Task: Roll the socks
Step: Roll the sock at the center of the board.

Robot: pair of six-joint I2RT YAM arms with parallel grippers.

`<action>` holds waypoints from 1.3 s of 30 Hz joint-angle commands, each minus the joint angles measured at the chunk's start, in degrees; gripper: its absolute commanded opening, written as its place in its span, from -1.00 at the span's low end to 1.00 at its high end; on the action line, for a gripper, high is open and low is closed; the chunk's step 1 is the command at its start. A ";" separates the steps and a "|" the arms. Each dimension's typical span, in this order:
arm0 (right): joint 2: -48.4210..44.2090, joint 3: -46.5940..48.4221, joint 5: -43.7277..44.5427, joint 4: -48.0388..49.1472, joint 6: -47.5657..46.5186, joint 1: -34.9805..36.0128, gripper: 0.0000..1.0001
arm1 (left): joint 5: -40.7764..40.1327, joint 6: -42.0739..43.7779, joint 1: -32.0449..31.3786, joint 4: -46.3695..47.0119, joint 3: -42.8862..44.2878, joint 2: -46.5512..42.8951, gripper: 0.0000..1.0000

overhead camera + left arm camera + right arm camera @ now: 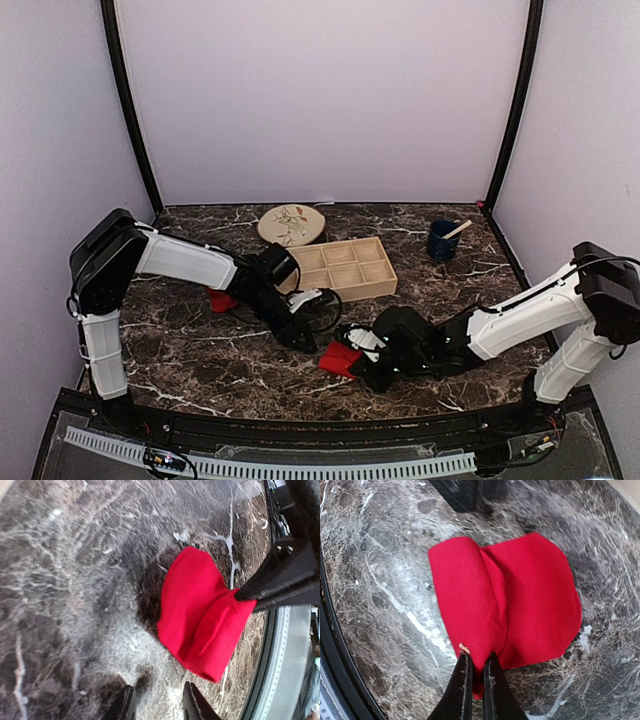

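Dark marbled worktop (180, 350) runs under plain lilac walls. My right tool (474, 666) is clamped on a folded red sock (520, 595), pinching the rolled fold at the edge nearest it; the sock lies flat near the front middle of the worktop. My left tool (157, 705) hangs just beside that sock, fingers parted with nothing between them, clear of the fabric. The second red sock (222, 300) lies farther left, partly under my left arm (185, 260).

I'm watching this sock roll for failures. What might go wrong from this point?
1. The right gripper pinches the sock only at a corner of its fold, which may slip free and unroll.
2. The left gripper is open and off the fabric, so the sock might drag rather than roll.
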 commanded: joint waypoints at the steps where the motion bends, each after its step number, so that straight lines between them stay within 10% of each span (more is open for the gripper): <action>1: 0.31 -1.78 -7.53 0.50 3.96 -3.69 -1.00 | -3.59 -2.17 0.43 5.80 -3.32 -5.90 -0.32; 13: 4.07 -0.39 -26.28 0.95 7.18 -12.37 -1.00 | -5.24 -2.61 -2.47 19.82 -14.20 -15.68 -0.06; 39: 12.67 5.58 -44.86 -1.46 9.77 -18.03 -1.00 | -13.18 9.18 -10.31 14.95 -11.69 -13.61 -0.06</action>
